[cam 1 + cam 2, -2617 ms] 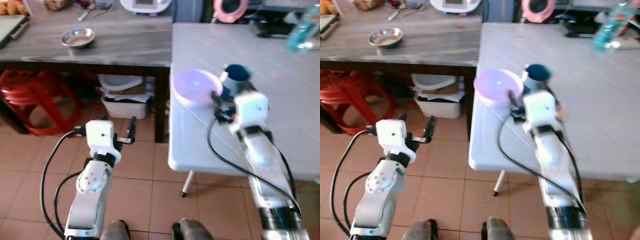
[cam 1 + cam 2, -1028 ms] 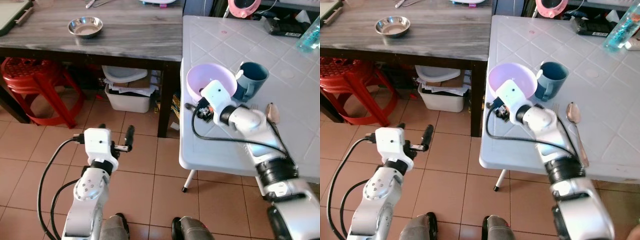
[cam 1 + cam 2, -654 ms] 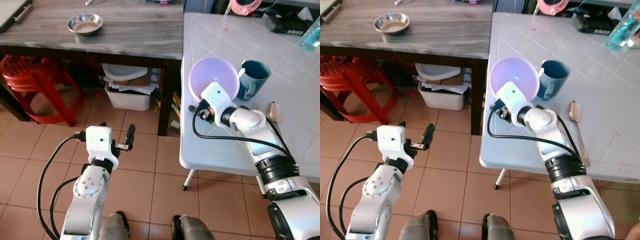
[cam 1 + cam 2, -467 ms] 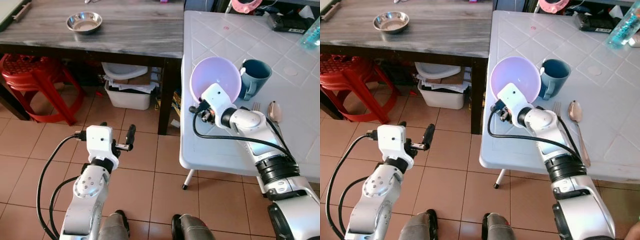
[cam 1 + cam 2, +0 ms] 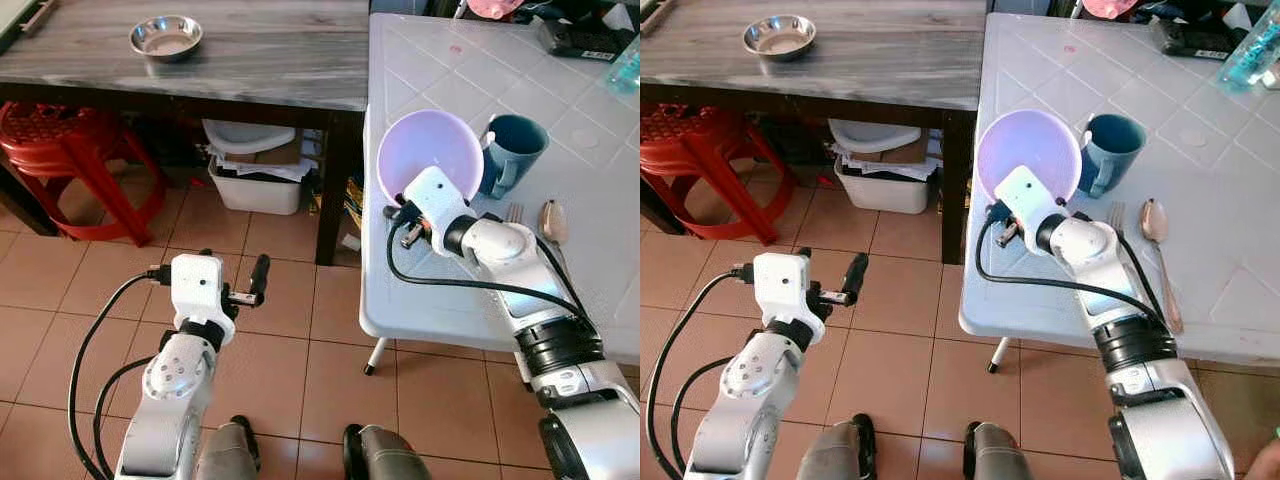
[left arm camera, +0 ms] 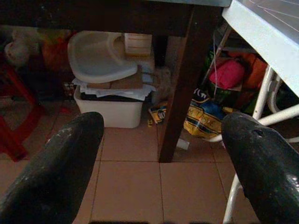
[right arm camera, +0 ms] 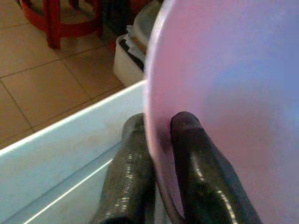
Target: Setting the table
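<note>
The right gripper [image 7: 156, 186] pinches the rim of the bowl [image 5: 430, 152], jaws closed on it, holding it tilted on edge over the white bench [image 5: 590, 180] near its corner, just beside the mug [image 5: 512, 150]. The left gripper [image 5: 232, 275] hangs over the floor, jaws apart.

- The lilac bowl [image 5: 430, 152], tilted on its rim in the right end effector [image 7: 159, 154], stands just beside the blue mug [image 5: 514, 150].
- A fork [image 5: 1120, 226] and spoon [image 5: 1156, 226] lie behind the forearm.
- The white bench [image 5: 440, 300] surface is bare near its front edge but for the spoon's handle.
</note>
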Tool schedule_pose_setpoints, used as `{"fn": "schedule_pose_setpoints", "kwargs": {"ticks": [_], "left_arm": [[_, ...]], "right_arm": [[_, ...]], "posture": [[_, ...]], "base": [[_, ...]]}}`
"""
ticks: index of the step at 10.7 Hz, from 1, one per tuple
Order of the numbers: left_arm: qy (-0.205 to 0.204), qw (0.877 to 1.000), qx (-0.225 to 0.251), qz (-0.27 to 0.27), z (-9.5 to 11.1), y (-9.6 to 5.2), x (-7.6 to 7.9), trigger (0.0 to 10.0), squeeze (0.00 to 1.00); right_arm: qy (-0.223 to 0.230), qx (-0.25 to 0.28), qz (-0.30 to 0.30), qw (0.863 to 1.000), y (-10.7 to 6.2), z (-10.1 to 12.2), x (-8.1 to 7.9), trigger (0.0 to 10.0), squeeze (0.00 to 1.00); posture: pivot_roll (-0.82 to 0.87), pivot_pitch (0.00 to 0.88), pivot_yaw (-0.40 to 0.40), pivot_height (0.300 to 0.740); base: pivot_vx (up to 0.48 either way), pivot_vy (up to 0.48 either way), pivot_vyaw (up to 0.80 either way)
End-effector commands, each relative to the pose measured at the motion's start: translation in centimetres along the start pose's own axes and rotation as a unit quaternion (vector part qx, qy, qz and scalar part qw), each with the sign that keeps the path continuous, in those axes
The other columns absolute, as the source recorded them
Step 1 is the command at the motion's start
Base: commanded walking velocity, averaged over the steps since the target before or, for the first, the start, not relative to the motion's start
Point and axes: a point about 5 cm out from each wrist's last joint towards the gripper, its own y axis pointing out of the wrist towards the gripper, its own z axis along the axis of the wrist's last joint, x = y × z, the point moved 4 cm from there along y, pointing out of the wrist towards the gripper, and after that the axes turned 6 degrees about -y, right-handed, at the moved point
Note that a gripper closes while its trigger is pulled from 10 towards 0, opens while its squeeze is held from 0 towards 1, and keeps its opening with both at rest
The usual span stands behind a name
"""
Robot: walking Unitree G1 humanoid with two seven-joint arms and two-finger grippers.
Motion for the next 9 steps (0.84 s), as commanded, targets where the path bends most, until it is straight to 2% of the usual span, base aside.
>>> {"fn": "schedule_pose_setpoints", "kwargs": {"ticks": [1,2,4,5,7,8,9], "left_arm": [[0.0,1.0,-0.008,0.002,-0.3,0.2,-0.1,10.0,0.0],[-0.005,1.0,-0.009,-0.003,-0.4,0.3,0.1,10.0,0.0],[-0.014,1.0,-0.006,-0.002,-0.3,0.7,0.1,10.0,0.0],[-0.016,1.0,0.011,-0.006,0.1,1.1,0.4,10.0,0.0],[-0.023,0.999,0.028,0.005,0.7,1.3,0.3,10.0,0.0],[-0.025,0.999,0.033,0.018,0.8,1.3,0.0,10.0,0.0],[-0.024,0.999,0.037,0.021,0.8,1.3,-0.2,10.0,0.0]], "right_arm": [[0.012,-0.038,0.031,0.999,0.2,-2.1,-1.7,0.0,0.0],[0.009,-0.034,0.031,0.999,0.4,-2.1,-1.8,0.0,0.0],[-0.017,0.0,0.027,0.999,0.9,-1.4,-2.9,0.0,0.0],[-0.029,0.041,0.006,0.999,0.9,-0.3,-3.6,0.0,0.0],[-0.01,0.093,-0.04,0.995,-0.2,1.1,-4.2,0.0,0.0],[0.016,0.126,-0.078,0.989,-1.5,1.9,-4.9,0.0,0.0],[0.025,0.139,-0.102,0.985,-2.0,2.2,-4.9,0.0,0.0]], "posture": [[-0.01,0.195,-0.02,0.74],[-0.02,0.198,-0.015,0.74],[-0.03,0.158,-0.001,0.74],[-0.03,0.156,-0.004,0.74],[-0.03,0.154,-0.017,0.74],[-0.03,0.151,-0.027,0.74],[-0.03,0.149,-0.034,0.74]], "base": [[0.0,0.0,0.0],[0.0,0.0,0.0],[0.0,0.0,0.0],[0.0,0.0,0.0],[0.0,0.345,0.0],[0.0,0.48,0.0],[0.0,0.48,0.0]]}}
